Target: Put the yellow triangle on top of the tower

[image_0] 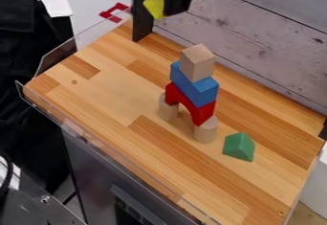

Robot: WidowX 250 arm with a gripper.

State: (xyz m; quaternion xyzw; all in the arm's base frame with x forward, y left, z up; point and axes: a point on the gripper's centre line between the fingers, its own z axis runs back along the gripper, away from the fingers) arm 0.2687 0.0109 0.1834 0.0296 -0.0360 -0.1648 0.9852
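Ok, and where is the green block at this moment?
In the camera view, the green block lies toward the lower right on the wooden tabletop, just right of the foot of the block tower.

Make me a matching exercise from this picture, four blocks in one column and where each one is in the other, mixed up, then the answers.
1. Wooden cube
2. Red arch
3. Green block
4. Yellow triangle

A. Held in the hand
B. On the table beside the tower
C. Top of the tower
D. On two wooden cylinders

Pairs: 1-C, 2-D, 3-B, 4-A
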